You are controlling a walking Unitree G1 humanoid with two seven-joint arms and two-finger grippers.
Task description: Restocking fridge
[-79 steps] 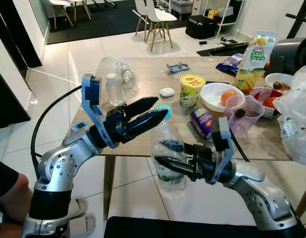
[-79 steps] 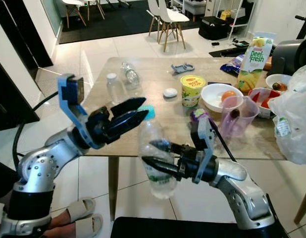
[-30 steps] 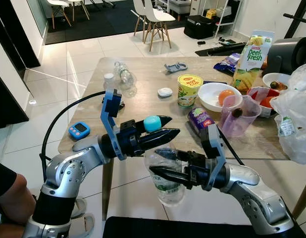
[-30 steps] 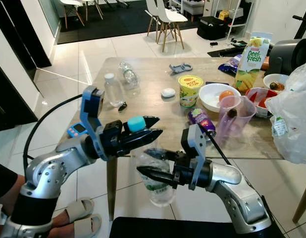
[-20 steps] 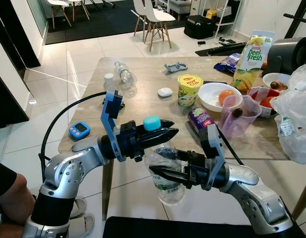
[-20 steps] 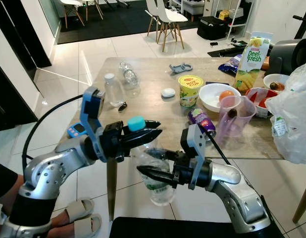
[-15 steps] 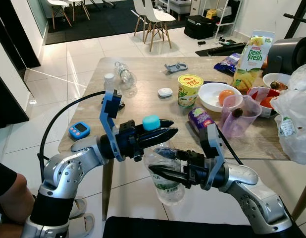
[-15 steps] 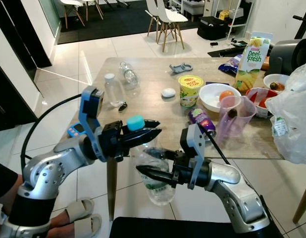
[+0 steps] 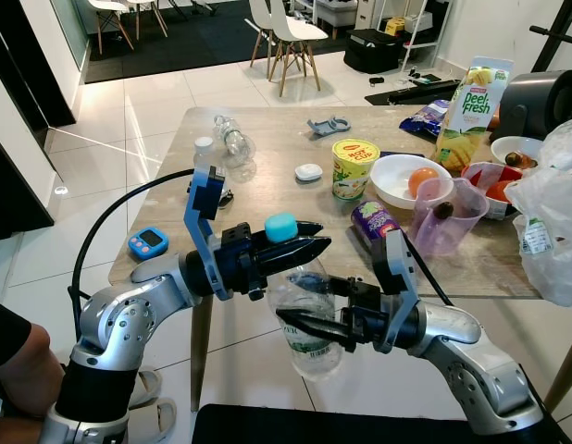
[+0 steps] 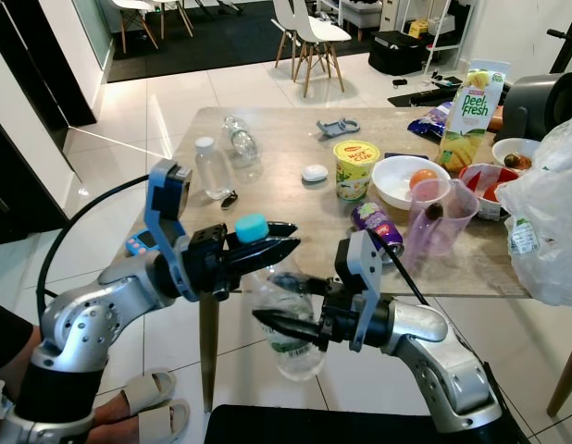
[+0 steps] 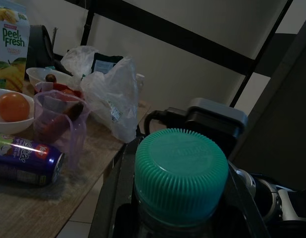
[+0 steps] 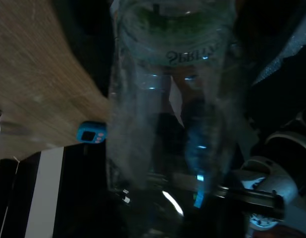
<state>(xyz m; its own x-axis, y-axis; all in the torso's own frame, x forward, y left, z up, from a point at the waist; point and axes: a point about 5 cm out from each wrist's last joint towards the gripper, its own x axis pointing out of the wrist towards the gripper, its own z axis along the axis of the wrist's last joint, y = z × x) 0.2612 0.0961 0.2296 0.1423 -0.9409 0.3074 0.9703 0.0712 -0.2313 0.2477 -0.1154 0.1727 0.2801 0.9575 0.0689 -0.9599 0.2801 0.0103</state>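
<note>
In the left eye view, a clear plastic water bottle (image 9: 306, 310) is held near the wooden bench (image 9: 267, 166) edge, its body clamped by the right tool (image 9: 300, 308). Its neck, just below the teal ribbed cap (image 9: 279, 227), is gripped by the left tool (image 9: 304, 239).

In the left wrist view, the cap is seen between dark fingers (image 11: 111, 198).

In the right wrist view, the bottle's body is seen close up.

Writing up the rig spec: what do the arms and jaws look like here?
Both arms are silver metal with perforated joints and dark bands. The left gripper and right gripper have long black tapered jaws. Each wrist carries a blue camera bracket; a black cable loops from the left one.
</note>
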